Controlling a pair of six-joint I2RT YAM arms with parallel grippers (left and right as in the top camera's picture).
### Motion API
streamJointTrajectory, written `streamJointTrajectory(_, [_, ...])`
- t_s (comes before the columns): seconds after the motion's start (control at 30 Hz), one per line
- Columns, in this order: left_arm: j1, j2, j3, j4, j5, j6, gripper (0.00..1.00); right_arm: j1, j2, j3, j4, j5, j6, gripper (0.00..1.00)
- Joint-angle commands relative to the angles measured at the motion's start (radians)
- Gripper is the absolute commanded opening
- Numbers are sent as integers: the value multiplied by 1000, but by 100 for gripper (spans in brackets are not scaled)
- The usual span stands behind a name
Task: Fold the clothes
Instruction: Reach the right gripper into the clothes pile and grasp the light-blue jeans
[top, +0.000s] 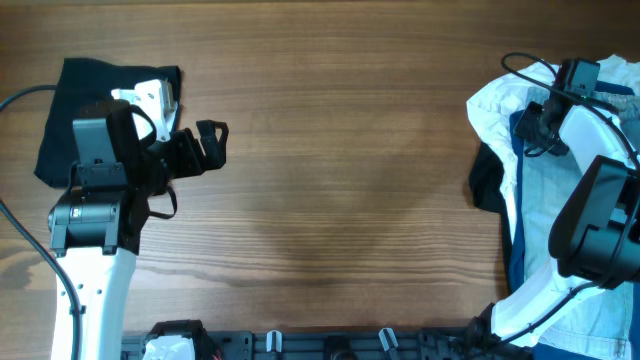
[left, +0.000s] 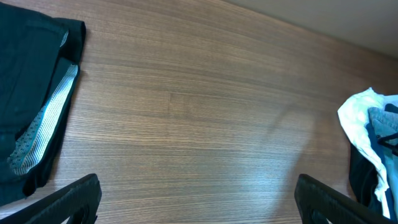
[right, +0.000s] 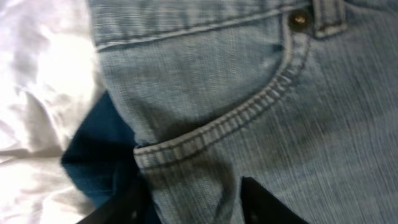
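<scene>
Denim shorts (right: 249, 124) lie uppermost at the right edge of the tabletop (top: 350, 200), over a white garment (right: 43, 93) and a navy garment (right: 99, 162). My right end effector (right: 199, 202) is spread just above the front pocket seam — not pinching yet. I judge the cloth soft but fairly heavy, so the thick waistband or pocket edge should give a firm bite. My left end effector (left: 199, 202) hangs spread wide over bare wood — holding nothing.
</scene>
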Motion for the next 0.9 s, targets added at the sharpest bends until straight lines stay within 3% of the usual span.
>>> streamJointTrajectory(0.0, [-4,-2,20,-5,19,-5,100,0,4,-45,12,55,38,44])
streamJointTrajectory(0.23, [-4,-2,20,-4,19,-5,100,0,3,-23,6,244,40,41])
streamJointTrajectory(0.37, [-4,-2,20,-4,19,-5,100,0,-44,-8,39,201,-46,41])
streamJointTrajectory(0.43, [-4,-2,20,-3,19,-5,100,0,-49,-8,45,149,-63,48])
streamJointTrajectory(0.53, [-4,-2,20,-3,19,-5,100,0,-48,-16,44,59,-50,10])
streamJointTrajectory(0.57, [-4,-2,20,-4,19,-5,100,-1,-47,-18,44,38,-27,4])
streamJointTrajectory(0.73, [-4,-2,20,-4,19,-5,100,-16,-49,-18,14,18,216,4])
streamJointTrajectory(0.87, [-4,-3,20,-5,20,-5,100,-32,-72,-17,8,8,228,4])
